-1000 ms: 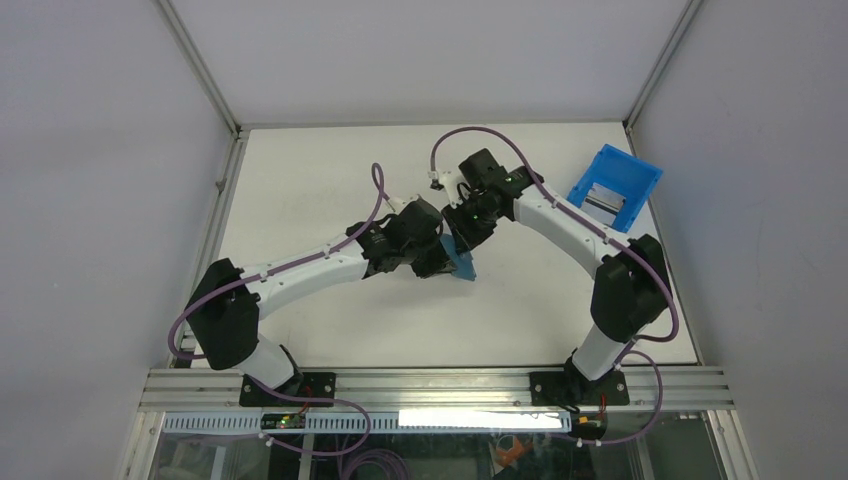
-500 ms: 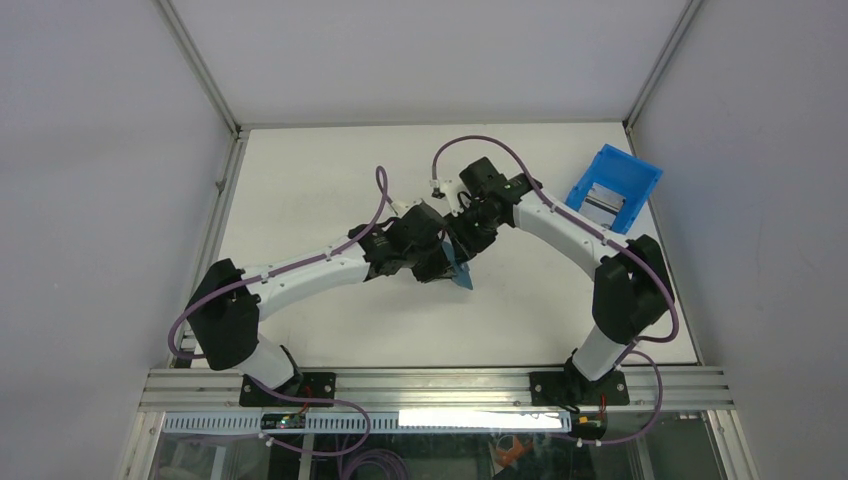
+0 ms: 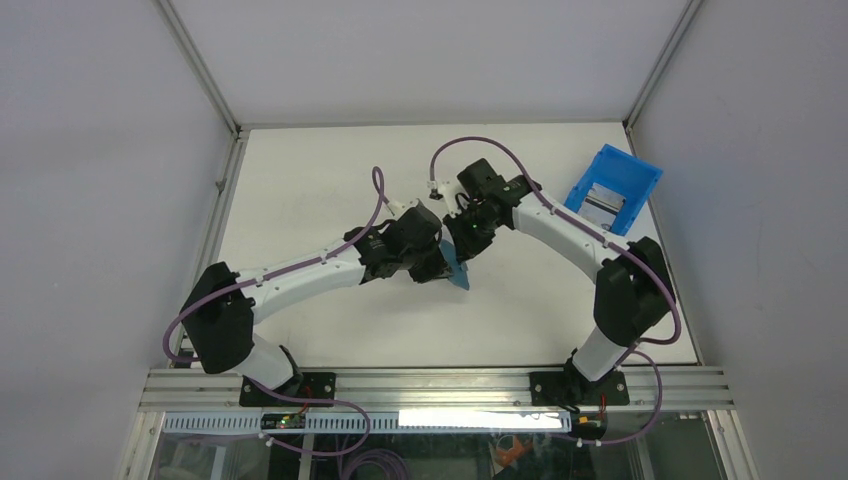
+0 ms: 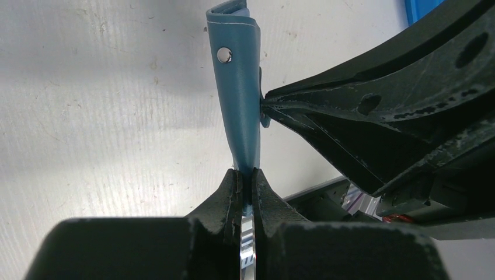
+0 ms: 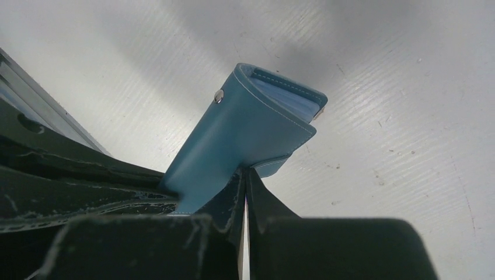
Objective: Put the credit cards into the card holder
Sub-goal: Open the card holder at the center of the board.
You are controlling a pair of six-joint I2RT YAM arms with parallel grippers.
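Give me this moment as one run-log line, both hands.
left hand: shut on card holder | right hand: shut, tips against its side, grip unclear | card holder: folded

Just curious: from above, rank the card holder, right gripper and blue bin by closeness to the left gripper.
1. card holder, clamped in the left gripper.
2. right gripper, just beyond the holder, touching it.
3. blue bin, far right corner.

The white, faintly ribbed table [image 3: 330, 320] carried a bright-blue bin [image 3: 614, 186] in its far right corner. Well apart from the bin, the card holder [image 3: 458, 270] stood edge-up; contact with the surface was unclear.
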